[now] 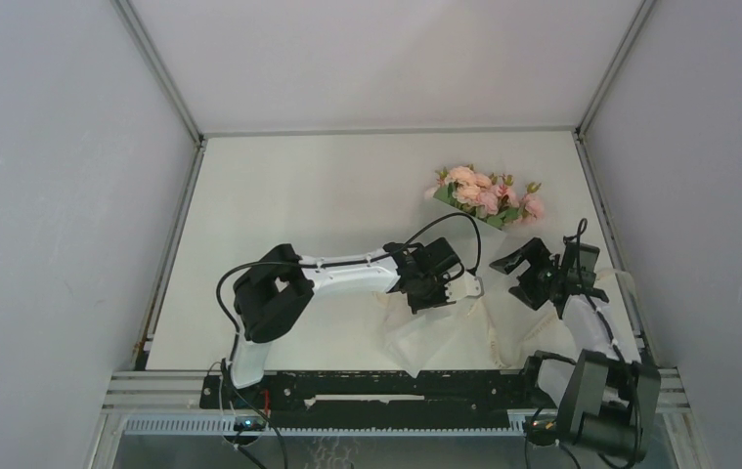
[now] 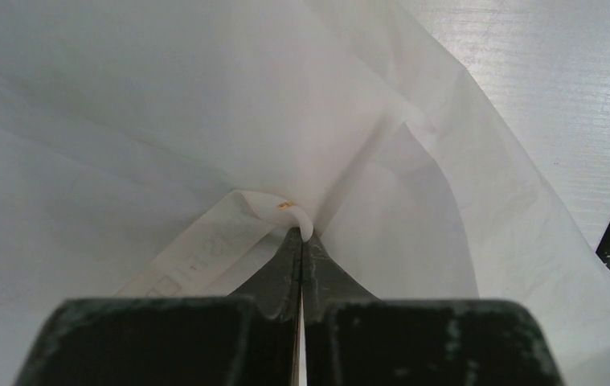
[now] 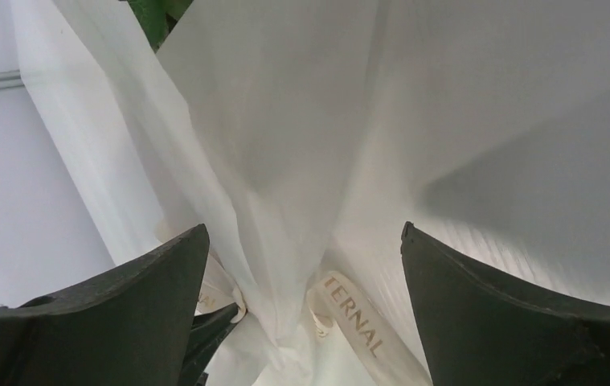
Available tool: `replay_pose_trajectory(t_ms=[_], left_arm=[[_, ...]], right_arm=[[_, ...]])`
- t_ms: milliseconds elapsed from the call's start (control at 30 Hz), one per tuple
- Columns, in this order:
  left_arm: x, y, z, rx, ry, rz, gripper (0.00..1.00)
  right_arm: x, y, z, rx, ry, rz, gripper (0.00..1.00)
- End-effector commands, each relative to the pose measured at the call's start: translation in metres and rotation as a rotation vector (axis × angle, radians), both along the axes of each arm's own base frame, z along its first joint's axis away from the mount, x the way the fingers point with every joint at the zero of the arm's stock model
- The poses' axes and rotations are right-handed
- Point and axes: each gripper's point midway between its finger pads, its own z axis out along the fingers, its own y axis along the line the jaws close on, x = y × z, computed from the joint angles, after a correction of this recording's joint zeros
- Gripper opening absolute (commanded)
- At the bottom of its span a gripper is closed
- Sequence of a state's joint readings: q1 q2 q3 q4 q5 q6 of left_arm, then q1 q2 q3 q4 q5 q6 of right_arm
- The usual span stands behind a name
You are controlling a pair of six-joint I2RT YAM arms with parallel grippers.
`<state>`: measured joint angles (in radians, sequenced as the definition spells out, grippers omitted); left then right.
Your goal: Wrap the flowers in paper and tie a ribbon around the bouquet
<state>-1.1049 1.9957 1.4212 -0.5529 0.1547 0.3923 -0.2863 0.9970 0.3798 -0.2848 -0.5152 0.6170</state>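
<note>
Ribbon (image 2: 269,205) sat pinched in the shut left tool (image 2: 302,235); the right tool (image 3: 305,227) stood wide around the paper (image 3: 285,121).

Pale pink roses (image 1: 489,195) with green leaves lie at the far right. Creased translucent white paper (image 1: 435,337) fans nearward from them, pinched at its middle, where the cream lettered ribbon (image 3: 351,315) rests.

thin translucent paper (image 2: 165,104), smooth ribbon (image 2: 205,251)
</note>
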Motion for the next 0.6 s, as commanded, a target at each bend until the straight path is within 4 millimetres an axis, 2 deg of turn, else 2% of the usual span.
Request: replay_pose_trajectory(t_ms=[0,100,167,200,333,400,467,500,567], left_arm=[[-0.002,0.000,-0.004,0.009,-0.009,-0.011,0.00],[-0.002,-0.002,-0.003,0.004,-0.007,-0.005,0.00],[-0.002,-0.002,-0.002,0.002,-0.008,-0.004,0.00],[-0.002,-0.002,-0.001,0.003,-0.008,-0.003,0.00],[0.000,0.007,0.008,0.015,-0.037,-0.008,0.00],[0.003,0.015,0.013,0.023,-0.071,-0.013,0.00],[0.004,0.026,0.014,0.038,-0.099,-0.018,0.00],[0.004,0.031,0.015,0.043,-0.113,-0.019,0.00],[0.006,0.040,0.015,0.056,-0.130,-0.014,0.00]], right_arm=[[0.034,0.003,0.012,0.048,-0.082,0.038,0.98],[0.043,0.016,0.001,0.084,-0.047,0.112,0.97],[0.051,0.029,-0.010,0.110,-0.014,0.169,0.92],[0.054,0.038,-0.012,0.130,-0.003,0.210,0.85],[0.086,0.082,-0.005,0.114,-0.061,0.404,0.41],[0.100,0.114,0.002,0.100,-0.093,0.532,0.27],[0.124,0.140,0.017,0.109,-0.154,0.642,0.15],[0.127,0.153,0.017,0.125,-0.148,0.689,0.02],[0.134,0.175,0.019,0.148,-0.153,0.762,0.00]])
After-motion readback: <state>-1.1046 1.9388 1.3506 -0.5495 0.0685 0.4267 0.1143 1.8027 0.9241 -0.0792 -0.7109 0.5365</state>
